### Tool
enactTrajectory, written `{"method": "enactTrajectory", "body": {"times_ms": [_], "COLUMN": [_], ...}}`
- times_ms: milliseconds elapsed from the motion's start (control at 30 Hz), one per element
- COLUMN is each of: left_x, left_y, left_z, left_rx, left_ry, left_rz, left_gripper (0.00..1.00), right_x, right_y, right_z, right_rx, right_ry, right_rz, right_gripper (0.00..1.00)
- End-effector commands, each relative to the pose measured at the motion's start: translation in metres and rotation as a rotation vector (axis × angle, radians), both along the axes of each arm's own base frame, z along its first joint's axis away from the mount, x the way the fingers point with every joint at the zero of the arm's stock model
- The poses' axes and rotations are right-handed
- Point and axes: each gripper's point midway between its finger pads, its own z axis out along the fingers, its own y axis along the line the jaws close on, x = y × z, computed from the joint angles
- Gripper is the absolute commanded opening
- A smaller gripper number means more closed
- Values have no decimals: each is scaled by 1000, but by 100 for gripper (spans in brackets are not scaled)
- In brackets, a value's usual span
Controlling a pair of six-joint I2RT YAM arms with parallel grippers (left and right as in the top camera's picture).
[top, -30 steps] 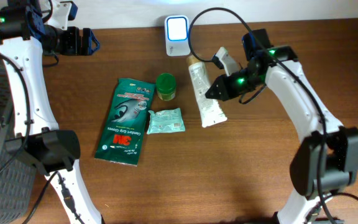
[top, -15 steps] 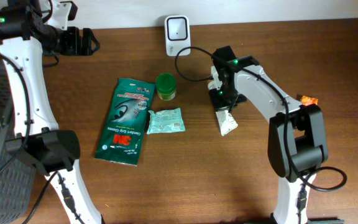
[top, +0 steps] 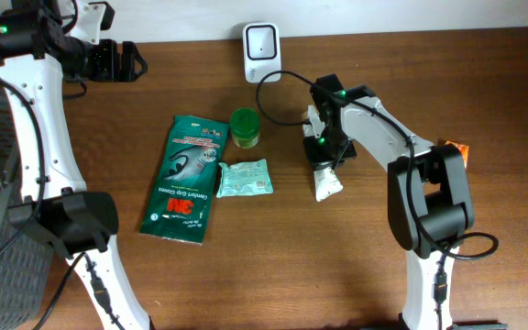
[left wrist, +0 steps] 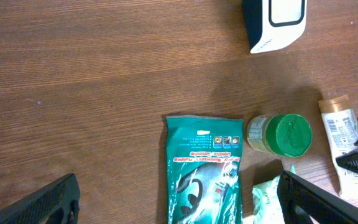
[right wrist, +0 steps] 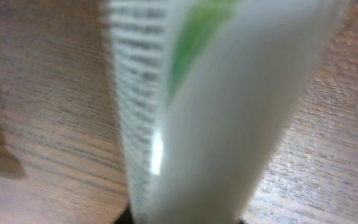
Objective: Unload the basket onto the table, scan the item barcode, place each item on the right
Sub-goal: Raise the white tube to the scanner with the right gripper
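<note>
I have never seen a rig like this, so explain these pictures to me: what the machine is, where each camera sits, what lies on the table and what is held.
Two white robot arms stand at a wooden table, each ending in a two-fingered claw. The wide picture looks down from above. The other two come from cameras on the arms' wrists. On the table lie a green glove pouch, a green-lidded jar and a small teal packet. At the back edge stands a white device, probably the barcode scanner. The right claw is closed on a white tube, which fills its wrist picture as a blur. The left claw is open and empty, at the back left.
</note>
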Motion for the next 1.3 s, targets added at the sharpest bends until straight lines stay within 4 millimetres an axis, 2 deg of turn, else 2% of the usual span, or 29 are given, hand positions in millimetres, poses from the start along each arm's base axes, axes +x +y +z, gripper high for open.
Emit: {"method": "enactTrajectory", "body": {"times_ms": [0, 67, 133, 167, 233, 333, 433, 500, 567, 667, 733, 800, 900, 967, 1000, 1033, 1100, 1167, 1200, 1267], "left_x": [-1, -1, -1, -1, -1, -1, -1, -1, -1, -1, -1, -1, -1, -1, -1, -1, -1, -1, -1, -1], "left_y": [-1, -1, -1, -1, -1, -1, -1, -1, -1, -1, -1, -1, -1, -1, -1, -1, -1, -1, -1, -1], "left_z": [8, 8, 8, 8, 8, 8, 8, 8, 8, 8, 8, 8, 8, 8, 8, 8, 8, 8, 8, 8], "left_rx": [1, 1, 1, 1, 1, 1, 1, 1, 1, 1, 1, 1, 1, 1, 1, 1, 1, 1, 1, 1], "left_ry": [-24, -24, -24, -24, -24, -24, -24, -24, -24, -24, -24, -24, -24, -24, -24, -24, -24, -24, -24, -24], "left_rz": [-16, -16, -16, -16, -16, -16, -16, -16, -16, -16, -16, -16, -16, -16, -16, -16, -16, -16, -16, -16], "left_gripper": [99, 99, 99, 99, 99, 99, 99, 99, 99, 99, 99, 99, 99, 99, 99, 99, 99, 99, 99, 99], "right_x": [-14, -8, -5, -4, -6, -22, -43, -52, -56, -56, -38, -24, 9, 58, 79, 102, 130, 167, 185, 206], "right_y": [6, 19, 52, 59, 77, 94, 98, 92, 88, 86, 79, 74, 72, 58, 57, 58, 49, 38, 42, 42], "right_z": [-8, 12, 69, 87, 149, 216, 281, 305, 310, 306, 297, 305, 343, 354, 354, 345, 325, 288, 263, 235], "right_rx": [48, 155, 384, 435, 575, 765, 999, 1079, 1082, 1055, 916, 780, 527, 275, 181, 77, -83, -268, -328, -415], "right_ry": [75, 45, -43, -72, -175, -257, -309, -320, -321, -315, -324, -405, -665, -892, -973, -1025, -1057, -1064, -1060, -1064], "right_rz": [-7, 67, 230, 264, 328, 373, 398, 394, 382, 371, 272, 241, 248, 192, 198, 206, 189, 194, 247, 294], "right_gripper": [4, 4, 4, 4, 4, 4, 4, 4, 4, 4, 4, 4, 4, 4, 4, 4, 4, 4, 4, 4]}}
